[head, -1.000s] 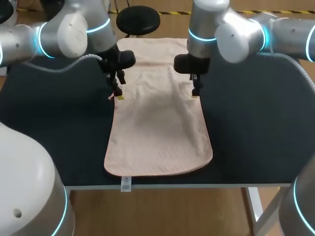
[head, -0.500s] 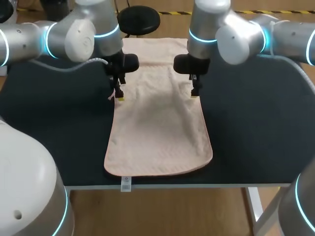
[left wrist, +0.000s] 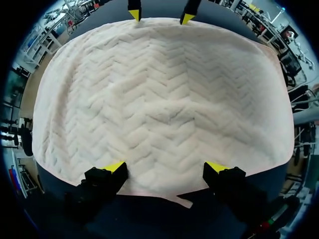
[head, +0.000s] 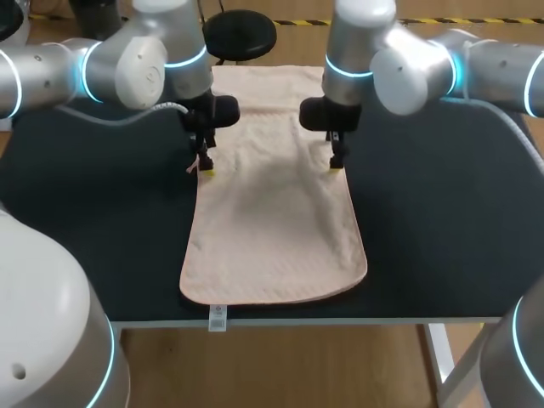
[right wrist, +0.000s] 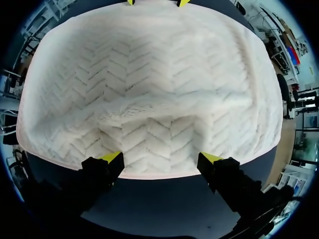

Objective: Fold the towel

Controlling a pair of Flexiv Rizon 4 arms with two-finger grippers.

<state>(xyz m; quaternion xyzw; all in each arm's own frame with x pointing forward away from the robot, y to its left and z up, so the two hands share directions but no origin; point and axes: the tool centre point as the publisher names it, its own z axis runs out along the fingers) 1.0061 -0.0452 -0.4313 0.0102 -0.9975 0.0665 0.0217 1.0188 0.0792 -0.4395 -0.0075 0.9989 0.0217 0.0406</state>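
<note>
Towel (head: pixel 272 221) lay flat, lengthwise down the dark table (head: pixel 442 212), its near end at the front edge. Left gripper (head: pixel 206 167) and right gripper (head: pixel 337 161) stood at its opposite long hems, fingers spread wide, nothing pinched. Cloth looked soft, light and limp; the textured weave should grip well. Best hold judged: both hems together, or it sags.

Towel (head: pixel 272 221) far corners partly hidden
</note>
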